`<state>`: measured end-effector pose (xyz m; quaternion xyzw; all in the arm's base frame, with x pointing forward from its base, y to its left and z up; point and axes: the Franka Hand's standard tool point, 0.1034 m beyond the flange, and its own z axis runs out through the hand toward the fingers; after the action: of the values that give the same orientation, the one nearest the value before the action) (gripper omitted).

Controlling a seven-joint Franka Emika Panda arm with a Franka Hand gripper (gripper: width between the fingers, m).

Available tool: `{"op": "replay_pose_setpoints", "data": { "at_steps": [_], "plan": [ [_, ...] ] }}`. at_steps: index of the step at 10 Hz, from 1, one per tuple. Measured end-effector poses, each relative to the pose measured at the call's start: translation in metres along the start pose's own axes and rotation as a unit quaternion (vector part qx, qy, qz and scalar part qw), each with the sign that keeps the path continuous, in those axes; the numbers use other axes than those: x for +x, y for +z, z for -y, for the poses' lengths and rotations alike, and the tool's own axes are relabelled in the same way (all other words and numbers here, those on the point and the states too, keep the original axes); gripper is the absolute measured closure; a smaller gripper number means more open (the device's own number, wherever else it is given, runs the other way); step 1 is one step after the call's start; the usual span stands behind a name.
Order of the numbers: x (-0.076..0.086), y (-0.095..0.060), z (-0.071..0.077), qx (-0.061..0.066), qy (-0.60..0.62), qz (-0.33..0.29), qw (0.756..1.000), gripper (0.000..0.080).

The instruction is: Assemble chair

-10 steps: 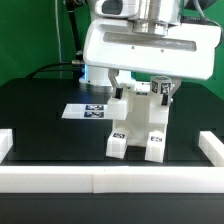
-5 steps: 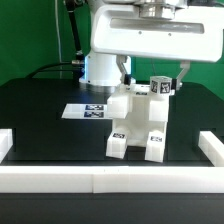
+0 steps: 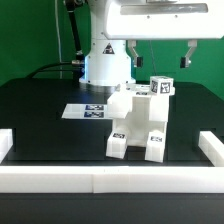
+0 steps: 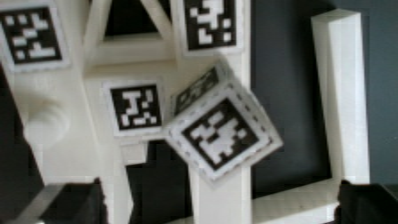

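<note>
End effector (image 3: 160,55) spread above the chair (image 3: 138,122) — tags (image 4: 221,127) legible only from the wrist.

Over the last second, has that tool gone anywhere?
Yes. The tool has risen and moved sideways, away from the white chair, which stayed put on the black table; its fingers now hang open above it.

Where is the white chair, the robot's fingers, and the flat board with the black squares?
chair (image 3: 140,125): exterior view, on its blocky white front.
fingers (image 3: 189,56): exterior view, on one dark finger's tip, above the chair.
marker board (image 3: 80,110): exterior view, on its white surface beside the tags.
</note>
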<state>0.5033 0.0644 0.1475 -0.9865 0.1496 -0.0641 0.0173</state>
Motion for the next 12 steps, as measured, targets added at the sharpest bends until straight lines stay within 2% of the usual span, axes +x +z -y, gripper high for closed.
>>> {"op": "replay_pose_setpoints", "data": {
  "at_steps": [1,2,6,7,9,12],
  "plan": [
    [-0.016,-0.002,0.002,0.006,0.012,0.006,1.0,0.0151],
    [-0.021,-0.001,0.002,0.007,0.013,0.007,1.0,0.0151],
    [-0.021,0.0,0.002,0.005,0.013,0.008,1.0,0.0151],
    [-0.032,0.003,0.008,0.005,0.044,0.008,0.999,0.0151],
    [-0.069,0.014,0.029,0.002,0.07,0.012,0.997,0.0151],
    [-0.093,0.03,0.051,-0.008,0.077,0.018,0.997,0.0151]
  ]
}}
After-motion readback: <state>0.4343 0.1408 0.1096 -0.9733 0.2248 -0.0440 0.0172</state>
